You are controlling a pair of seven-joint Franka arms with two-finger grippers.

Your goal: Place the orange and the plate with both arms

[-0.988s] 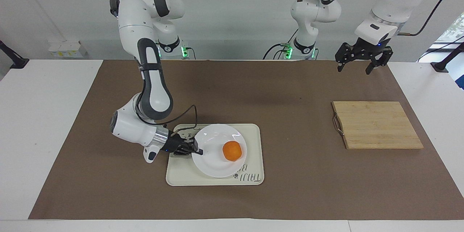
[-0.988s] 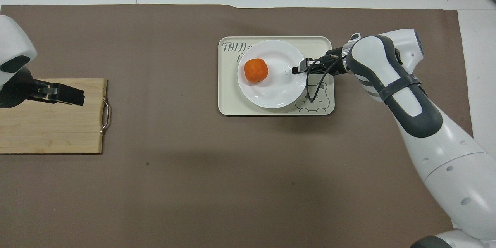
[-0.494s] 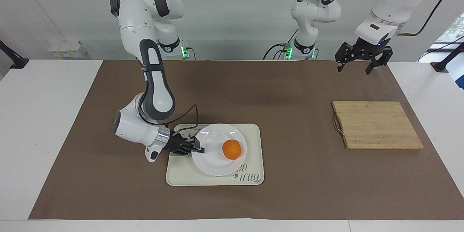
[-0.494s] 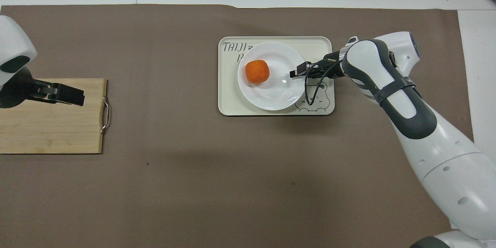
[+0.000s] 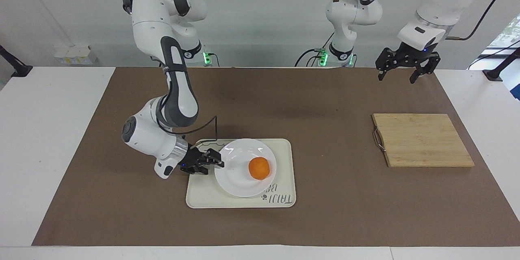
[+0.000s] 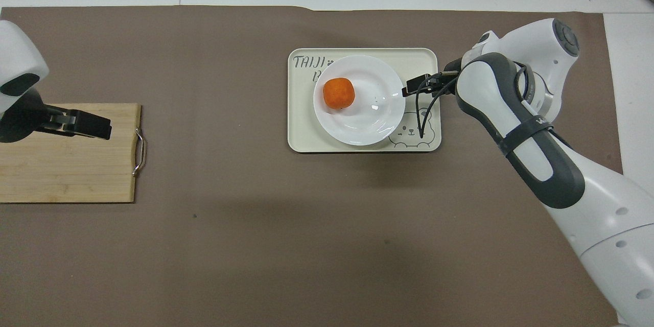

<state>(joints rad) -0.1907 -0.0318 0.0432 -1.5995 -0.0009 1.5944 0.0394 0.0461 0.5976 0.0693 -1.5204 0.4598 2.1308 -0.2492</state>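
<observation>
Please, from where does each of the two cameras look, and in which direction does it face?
Facing view: high across the table, facing the robots; the whole right arm and part of the left show, right gripper beside the plate, left gripper up over the mat.
Overhead view: high above the robots' end, looking forward and steeply down; the right arm enters from the bottom, and the left gripper hangs over the cutting board.
Shared: both show the orange on the plate, on the tray, half a turn apart.
</observation>
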